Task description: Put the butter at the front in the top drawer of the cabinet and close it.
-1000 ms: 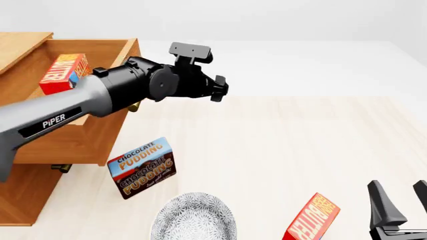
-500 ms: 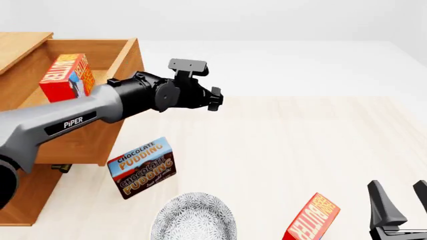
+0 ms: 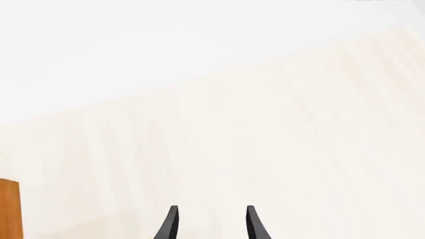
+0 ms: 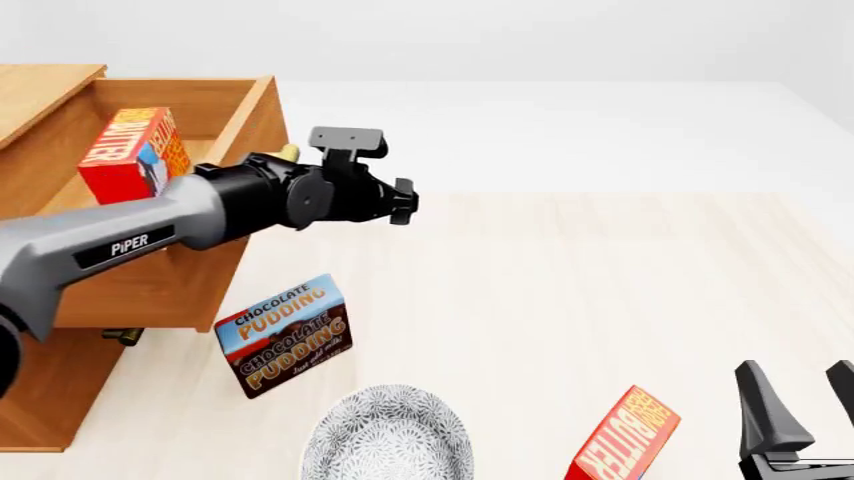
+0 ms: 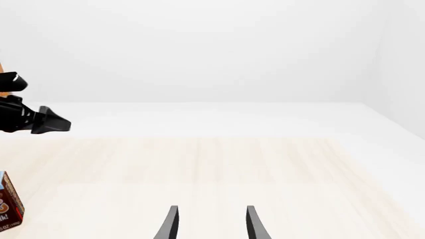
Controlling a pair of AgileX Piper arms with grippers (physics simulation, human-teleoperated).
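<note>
Both our grippers, left (image 3: 211,224) and right (image 5: 211,224), hang with fingers apart, holding nothing. We see one butter (image 4: 128,152) standing inside the open top drawer (image 4: 200,270) of the cabinet (image 4: 40,390); its look-alike carton (image 4: 625,440) stands by our right gripper.

The left arm (image 4: 120,240) comes in from the left edge of the front view and slants up toward the upper middle, its grey forearm marked PIPER giving way to a black wrist. The left gripper (image 3: 211,223) shows in its own wrist view as two dark fingertips standing apart with nothing between them. The right gripper (image 4: 801,400) sits at the lower right corner of the front view, two black fingers (image 4: 765,405) pointing up, spread and empty; its wrist view shows the same parted tips (image 5: 171,221).
</note>
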